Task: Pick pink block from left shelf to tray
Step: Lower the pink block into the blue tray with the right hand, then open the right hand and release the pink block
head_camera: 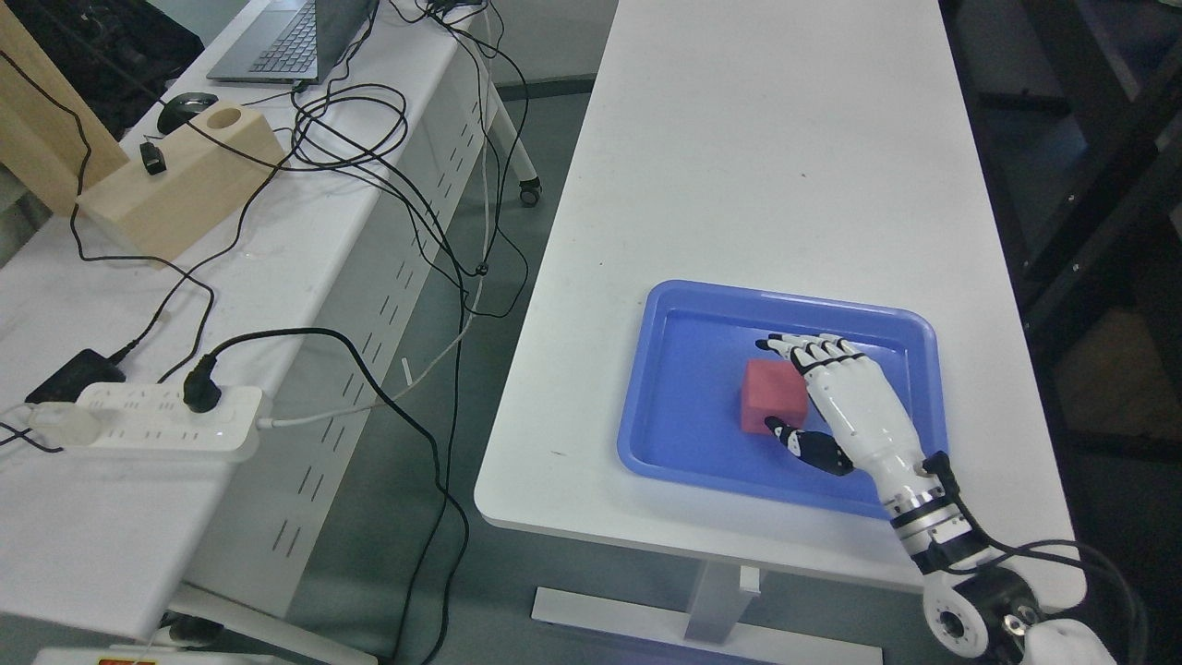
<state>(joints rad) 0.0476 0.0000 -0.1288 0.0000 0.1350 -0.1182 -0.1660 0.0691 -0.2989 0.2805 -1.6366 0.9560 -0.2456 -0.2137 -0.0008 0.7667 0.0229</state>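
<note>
The pink block [757, 403] sits inside the blue tray [683, 369] on the white table. My right hand [770, 384] reaches in from the lower right and brackets the block. Its white fingers [813, 349] lie along the block's far side, and the dark thumb [796, 438] lies at its near side. The hand is open around the block, which rests low on the tray floor. The left arm does not show.
The white table [757, 166] stretches far beyond the tray. To the left stands another desk with a wooden block [180, 185], a laptop [286, 37], a power strip [157, 420] and tangled cables [369, 157]. A floor gap separates the two tables.
</note>
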